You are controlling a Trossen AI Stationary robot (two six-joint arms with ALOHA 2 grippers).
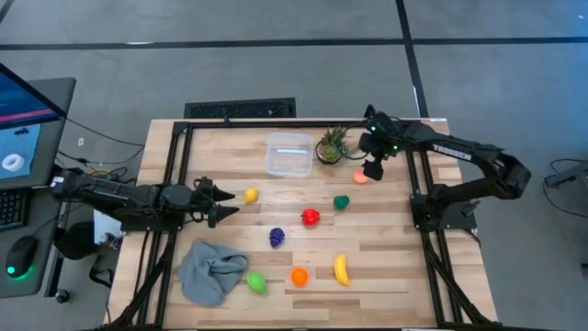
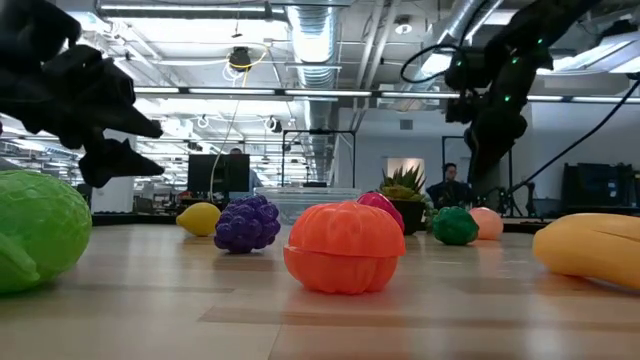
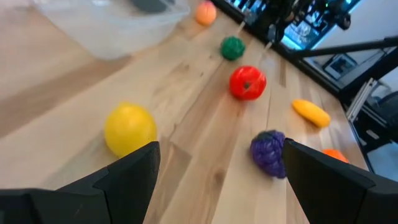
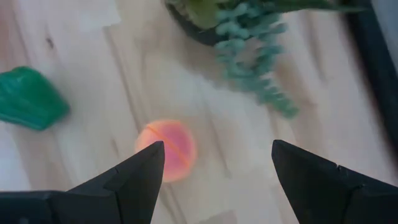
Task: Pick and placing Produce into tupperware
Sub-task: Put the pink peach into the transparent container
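The clear tupperware [image 1: 289, 154] stands near the table's far edge, beside a small potted plant [image 1: 331, 145]. Toy produce lies scattered on the table: a yellow lemon [image 1: 250, 195], a peach [image 1: 360, 176], a dark green piece [image 1: 341, 201], a red tomato [image 1: 310, 217], purple grapes [image 1: 277, 236], an orange [image 1: 299, 275], a banana [image 1: 341, 268] and a light green piece [image 1: 256, 282]. My left gripper [image 1: 220, 202] is open, level, just left of the lemon [image 3: 129, 129]. My right gripper [image 1: 372, 170] is open above the peach [image 4: 168, 149], clear of it.
A crumpled grey cloth [image 1: 211, 271] lies at the near left corner. Black frame rails [image 1: 175, 175] run along the table's left, right and far sides. The plant [image 4: 249, 37] stands close behind the peach. Bare wood shows between the lemon and the tupperware.
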